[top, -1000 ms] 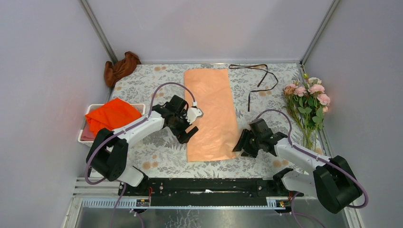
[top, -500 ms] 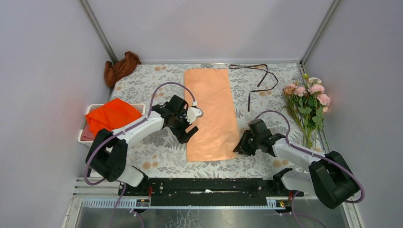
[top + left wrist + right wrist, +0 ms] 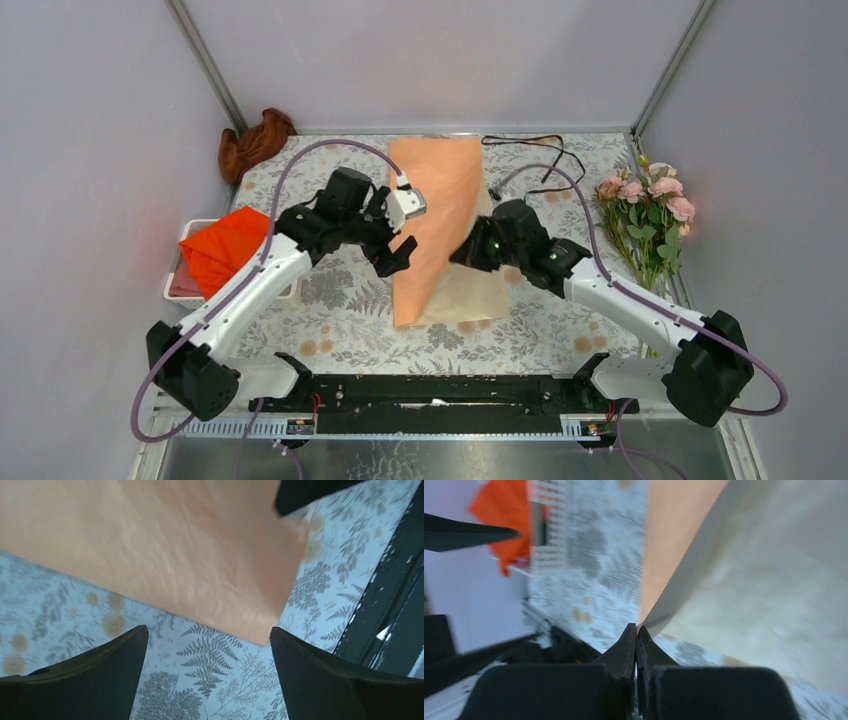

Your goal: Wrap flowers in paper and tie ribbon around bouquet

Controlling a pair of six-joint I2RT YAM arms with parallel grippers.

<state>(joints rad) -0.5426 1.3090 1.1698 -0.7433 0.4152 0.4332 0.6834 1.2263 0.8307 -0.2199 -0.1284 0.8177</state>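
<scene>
The peach-orange paper (image 3: 440, 205) is lifted along its right side and curls over, a second, pale sheet (image 3: 470, 295) showing under it. My right gripper (image 3: 472, 250) is shut on that right edge; in the right wrist view the jaws (image 3: 636, 630) pinch the paper (image 3: 744, 570), which rises up and away from them. My left gripper (image 3: 395, 255) hangs open just left of the sheet. In the left wrist view its fingertips (image 3: 210, 645) stand wide over the table with the paper's corner (image 3: 165, 555) beyond them. The flowers (image 3: 645, 215) lie at the right edge. The ribbon (image 3: 545, 165) lies at the back.
A bright orange cloth (image 3: 235, 245) lies in a white basket (image 3: 175, 290) at the left. A brown cloth (image 3: 255, 140) sits in the back left corner. A black rail (image 3: 440, 395) runs along the near edge. Grey walls close in on three sides.
My right gripper closed on the paper's right edge and raised it up and back, so the sheet folds leftward. My left arm rose and shifted back a little, still open.
</scene>
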